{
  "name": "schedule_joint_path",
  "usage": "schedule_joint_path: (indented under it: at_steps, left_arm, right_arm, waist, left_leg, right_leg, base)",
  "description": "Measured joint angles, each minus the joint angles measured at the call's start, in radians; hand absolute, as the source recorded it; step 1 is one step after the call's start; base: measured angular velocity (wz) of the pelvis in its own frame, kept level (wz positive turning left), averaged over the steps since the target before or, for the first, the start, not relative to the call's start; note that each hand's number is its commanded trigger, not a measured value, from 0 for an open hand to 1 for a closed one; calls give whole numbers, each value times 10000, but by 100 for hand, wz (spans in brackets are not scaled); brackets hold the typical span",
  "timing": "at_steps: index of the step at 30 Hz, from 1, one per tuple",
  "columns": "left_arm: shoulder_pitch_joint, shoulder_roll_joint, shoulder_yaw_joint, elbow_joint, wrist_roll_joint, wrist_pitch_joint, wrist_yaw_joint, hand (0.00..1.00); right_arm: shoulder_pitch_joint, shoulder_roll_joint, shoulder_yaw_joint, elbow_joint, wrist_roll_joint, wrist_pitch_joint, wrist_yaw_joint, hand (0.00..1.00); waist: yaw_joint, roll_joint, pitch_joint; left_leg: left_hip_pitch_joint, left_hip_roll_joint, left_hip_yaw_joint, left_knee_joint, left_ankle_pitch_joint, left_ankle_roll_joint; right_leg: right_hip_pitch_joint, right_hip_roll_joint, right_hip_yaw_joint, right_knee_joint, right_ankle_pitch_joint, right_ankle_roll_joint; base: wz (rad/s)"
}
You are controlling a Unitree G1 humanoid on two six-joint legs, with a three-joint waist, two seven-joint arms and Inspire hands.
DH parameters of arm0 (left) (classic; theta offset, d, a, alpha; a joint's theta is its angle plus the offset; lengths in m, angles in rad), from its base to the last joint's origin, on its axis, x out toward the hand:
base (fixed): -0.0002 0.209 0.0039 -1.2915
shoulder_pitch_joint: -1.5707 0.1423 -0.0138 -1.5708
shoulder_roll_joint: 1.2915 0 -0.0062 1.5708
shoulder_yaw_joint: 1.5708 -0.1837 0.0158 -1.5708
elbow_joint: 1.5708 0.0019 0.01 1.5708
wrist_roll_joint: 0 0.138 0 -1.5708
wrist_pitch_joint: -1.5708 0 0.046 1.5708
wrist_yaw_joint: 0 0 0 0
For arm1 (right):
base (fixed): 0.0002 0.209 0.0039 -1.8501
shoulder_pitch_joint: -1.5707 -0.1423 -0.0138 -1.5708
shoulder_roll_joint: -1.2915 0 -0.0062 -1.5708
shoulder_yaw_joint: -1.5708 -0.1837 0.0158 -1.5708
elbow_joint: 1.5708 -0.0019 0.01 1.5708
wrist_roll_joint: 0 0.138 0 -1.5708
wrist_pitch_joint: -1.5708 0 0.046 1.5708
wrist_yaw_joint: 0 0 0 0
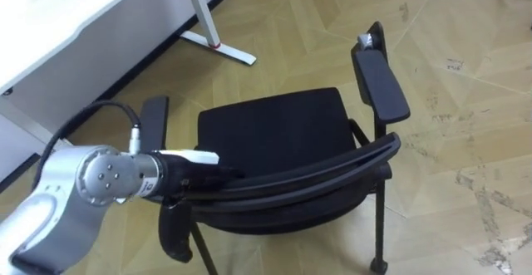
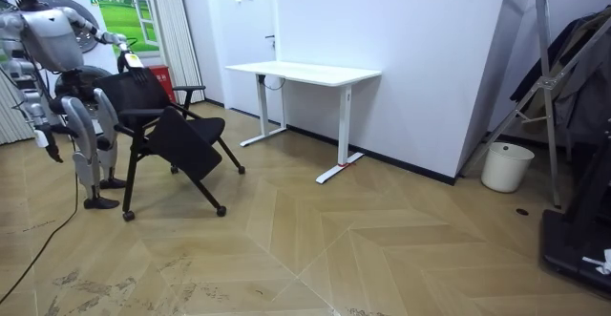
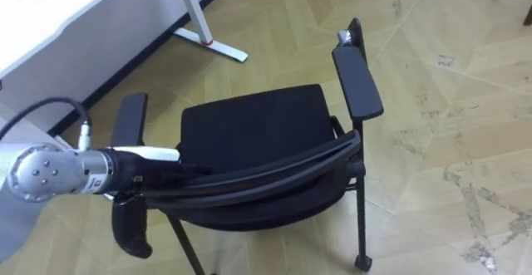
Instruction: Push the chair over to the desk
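The left hand [image 1: 196, 175] rests at the left end of the backrest [image 1: 332, 169] top rail. Its grip cannot be told, dark on dark. The chair [image 1: 274, 130] stands on the floor [image 1: 449, 100] directly before the robot, seat facing away and the desk [image 1: 75, 17] beyond. Expect a stiff, fairly light frame that rolls on wood. Push at the top rail, evenly, or it may tip or swivel. The room view adds the right hand [image 2: 45, 141] hanging at the robot's side, state unclear, and open floor right of the chair.
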Motion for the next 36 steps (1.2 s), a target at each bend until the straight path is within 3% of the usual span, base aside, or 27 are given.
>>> schedule_joint_path:
  at_steps: [3,6,8,10,13,17,23,28,29,30,31,32,36]
  left_arm:
    - [201,-225,305,281,-3,-131,193,0]
    - [527,-630,773,1020,35,-319,714,0]
    - [727,-1057,1109,1558,327,-503,1307,0]
    - [719,-1358,1224,2019,385,-640,1805,0]
    - [756,-1438,1337,2405,407,-909,2065,0]
    - [931,-1784,1615,3127,440,-1595,2813,0]
    - [1396,-2040,2120,3265,822,-1933,3511,0]
    - [1569,-2106,2240,3324,838,-2108,3893,0]
    - [1603,-2134,2262,3329,838,-2150,4014,6]
    - [1629,-2155,2286,3328,845,-2182,4064,55]
    - [1675,-2190,2314,3328,849,-2245,4172,91]
    - [1720,-2209,2319,3328,848,-2325,4290,100]
    - [1742,-2248,2309,3328,874,-2530,4475,100]
  right_arm:
    - [-3,-7,-63,-93,-91,-8,4,0]
    - [148,8,-368,-359,-125,-55,3,0]
    - [256,24,-446,-419,-70,-76,-28,0]
    - [319,29,-444,-440,-47,-71,-79,0]
    - [341,24,-444,-518,-126,-53,-140,0]
    - [461,32,-446,-791,-156,-22,-282,0]
    - [808,31,-454,-1269,-157,178,-536,0]
    - [811,39,-646,-1358,-172,220,-739,0]
    - [812,40,-695,-1384,-185,220,-777,0]
    - [821,50,-784,-1411,-197,220,-782,0]
    - [842,54,-845,-1469,-227,220,-806,0]
    - [874,56,-846,-1535,-244,219,-864,0]
    - [887,58,-843,-1545,-295,221,-991,0]
  waist:
    - [47,-49,-4]
    - [18,-105,-8]
    - [2,-227,2]
    - [23,-331,-45]
    - [27,-478,-70]
    - [21,-504,-78]
    - [22,-768,-168]
    - [29,-802,-168]
    - [27,-811,-163]
    - [25,-817,-159]
    - [23,-832,-152]
    - [24,-853,-149]
    - [54,-935,-142]
  left_leg:
    - [-6,13,314,12,0,0]
    - [85,33,419,12,1,-1]
    - [154,50,470,3,1,-2]
    - [157,65,511,0,1,-1]
    - [254,109,714,-55,1,-2]
    - [483,126,779,-255,-30,-38]
    - [568,179,873,-283,-36,-85]
    - [581,227,938,-221,-52,-116]
    - [584,231,939,-221,-52,-118]
    - [584,232,939,-221,-51,-119]
    - [590,233,939,-220,-53,-122]
    - [592,236,939,-220,-55,-126]
    - [587,243,939,-212,-60,-134]
  right_leg:
    - [-52,11,77,14,0,0]
    - [21,23,149,21,-2,-4]
    - [36,39,177,54,-13,-21]
    - [31,62,202,60,-19,-31]
    - [90,115,322,108,-37,-59]
    - [92,166,279,231,-140,-52]
    - [98,248,338,384,-148,-133]
    - [108,298,396,395,-126,-165]
    - [108,302,397,400,-127,-165]
    - [105,302,397,409,-129,-168]
    - [103,303,397,426,-140,-171]
    - [103,306,397,434,-147,-174]
    - [109,311,394,430,-150,-177]
  base:
    - [-8]
    - [-9]
    - [-6]
    - [-4]
    - [-7]
    - [6]
    - [-4]
    - [-4]
    - [0]
    - [0]
    - [0]
    - [0]
    - [0]
